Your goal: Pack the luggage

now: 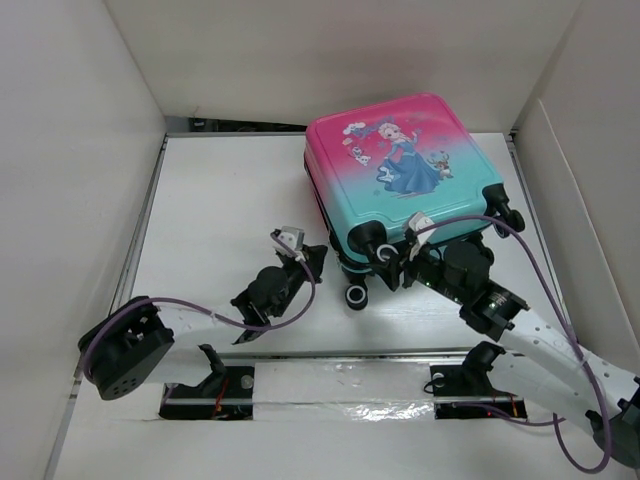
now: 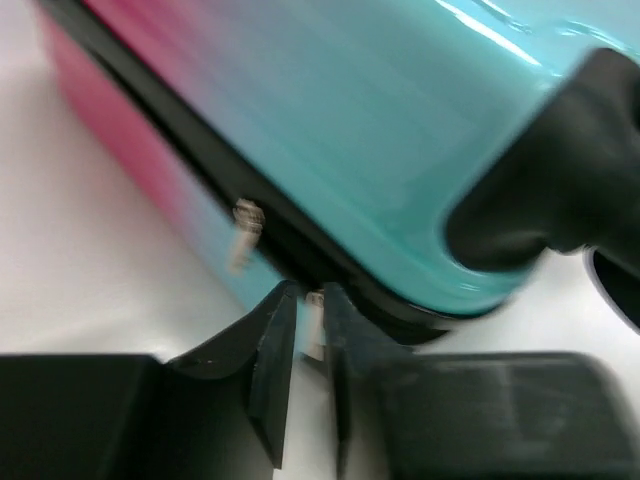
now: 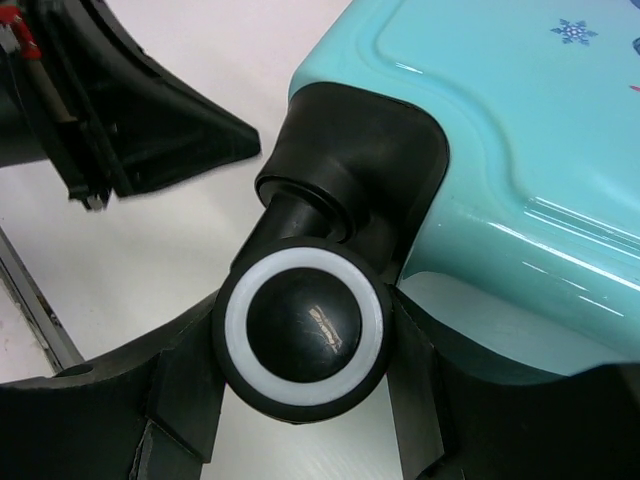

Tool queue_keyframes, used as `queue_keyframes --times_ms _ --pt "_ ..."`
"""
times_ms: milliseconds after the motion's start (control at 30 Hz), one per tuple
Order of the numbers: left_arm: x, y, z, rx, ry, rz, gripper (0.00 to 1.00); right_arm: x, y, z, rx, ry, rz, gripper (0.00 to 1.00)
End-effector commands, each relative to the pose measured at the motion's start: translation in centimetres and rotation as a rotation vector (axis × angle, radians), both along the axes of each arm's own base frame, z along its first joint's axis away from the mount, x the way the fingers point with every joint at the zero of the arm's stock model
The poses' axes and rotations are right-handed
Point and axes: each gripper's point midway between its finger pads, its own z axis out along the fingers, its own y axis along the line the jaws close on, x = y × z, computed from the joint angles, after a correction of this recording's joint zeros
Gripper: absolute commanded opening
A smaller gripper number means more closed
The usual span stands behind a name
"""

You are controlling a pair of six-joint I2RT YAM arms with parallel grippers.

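Luggage (image 1: pixel 400 165): lies flat on the white table (image 1: pixel 220 200), at about 1 o'clock from table centre. Princess side faces up, pink end toward 12, teal wheeled end toward 6. Shell halves are together, so the interior is hidden and contents cannot be told.

Left gripper (image 1: pixel 312 262): at the case's 7 o'clock corner, at the side seam. Overhead, its jaws are too small to read.

Left wrist view (blurred): dark zip seam runs between the teal and pink shell. Fingers (image 2: pixel 275 350) are slightly apart, short of a small pale tab, apparently a zip pull (image 2: pixel 313 335). A second pull (image 2: pixel 245 232) hangs from the seam toward 10 o'clock, free of the fingers.

Right gripper (image 1: pixel 400 262): at the near edge of the case, among the wheels.

Right wrist view: a black wheel (image 3: pixel 303 335) with a white ring sits between the two fingers, touching both, so it is grasped. Its housing (image 3: pixel 360 150) joins the teal corner toward 12. The overhead view shows further wheels but not this contact.
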Motion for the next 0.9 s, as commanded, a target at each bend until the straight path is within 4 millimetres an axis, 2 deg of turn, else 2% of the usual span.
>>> queue_keyframes --times_ms 0,33,67,100,167,300,367,500,533,633,700,867 --pt "-1.7 -3.8 0.7 0.048 -0.029 -0.212 0.18 0.0 0.6 1.6 0.01 -0.046 0.013 0.0" --pt "-2.1 -4.5 0.4 0.062 -0.026 -0.259 0.26 0.0 0.5 1.9 0.016 -0.055 0.007 0.0" --pt "-2.2 -4.7 -0.3 0.093 -0.004 -0.276 0.3 -0.2 0.1 1.2 -0.007 -0.035 0.004 0.0" --pt "-2.3 -5.1 -0.2 0.105 -0.011 -0.293 0.34 0.0 -0.3 1.3 -0.011 -0.038 -0.022 0.0" --pt "-2.6 -5.4 -0.7 0.129 -0.002 -0.322 0.37 -0.2 -1.1 1.6 -0.011 -0.05 -0.045 0.0" --pt "-2.5 -5.4 -0.9 0.149 0.001 -0.322 0.36 -0.6 -2.5 1.6 -0.023 -0.051 -0.078 0.0" --pt "-1.7 -4.9 -1.2 0.161 0.009 -0.283 0.35 -0.7 -3.0 1.5 -0.031 -0.045 -0.085 0.0" --pt "-1.0 -3.7 -1.3 0.17 0.011 -0.222 0.2 -1.1 -3.5 1.5 -0.023 -0.048 -0.09 0.0" --pt "-0.9 -3.5 -1.1 0.165 0.007 -0.228 0.21 -1.2 -3.5 1.4 -0.024 -0.045 -0.091 0.0" --pt "-1.7 -4.3 -1.3 0.174 0.005 -0.312 0.35 -0.9 -3.9 1.2 -0.03 -0.043 -0.118 0.0" --pt "-2.0 -4.8 -1.6 0.203 0.007 -0.352 0.4 -0.8 -3.9 1.3 -0.028 -0.043 -0.123 0.0" --pt "-2.6 -6.4 -3.0 0.252 0.032 -0.448 0.4 -0.6 -3.6 1.3 -0.032 -0.04 -0.117 0.0"
